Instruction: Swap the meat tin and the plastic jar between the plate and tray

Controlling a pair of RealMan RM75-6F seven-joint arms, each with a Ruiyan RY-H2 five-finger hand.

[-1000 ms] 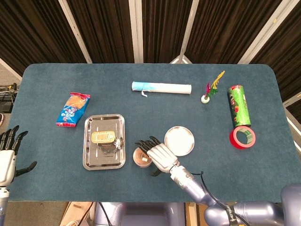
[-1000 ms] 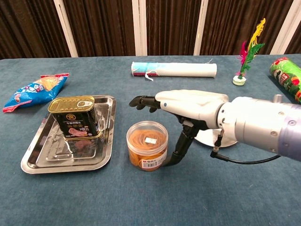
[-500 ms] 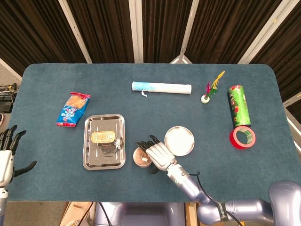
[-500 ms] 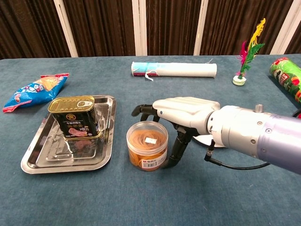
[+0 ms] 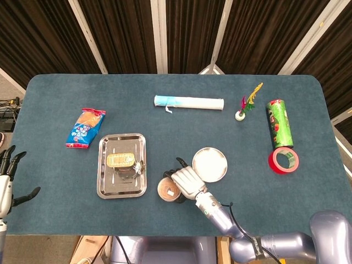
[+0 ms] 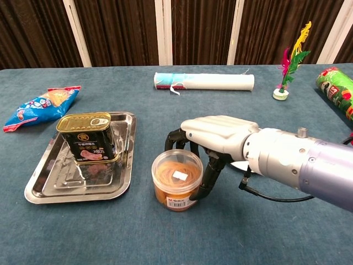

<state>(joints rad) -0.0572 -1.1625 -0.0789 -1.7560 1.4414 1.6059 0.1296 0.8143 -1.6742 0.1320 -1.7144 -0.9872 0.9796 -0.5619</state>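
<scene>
Head view: right hand (image 5: 186, 182) is wrapped round the plastic jar (image 5: 166, 190), which sits on the table (image 5: 49, 99) btwn tray and plate. Meat tin (image 5: 121, 160) is on the steel tray (image 5: 106, 187), off to the hand's left; round plate (image 5: 210, 164) lies bare, just beside the hand on its right. Left hand (image 5: 5, 184) is at the table's near-left edge, fingers spread, holding nothing. So swap looks approx. half begun: jar off the plate, tin not yet lifted, neither at its goal.

Chest view: fingers (image 6: 175, 138) curl behind the jar (image 6: 176, 179), thumb down its right side; jar tilts slightly, so prob. gripped. Jar is clear plastic, squat cylinder, tan contents under a see-through lid w/ small label. Tin (image 6: 88, 138) is a rounded-rectangle metal can, gold lid, dark printed sides. Tray (image 6: 52, 190) is shiny, mirror-like, w/ raised rim.
</scene>
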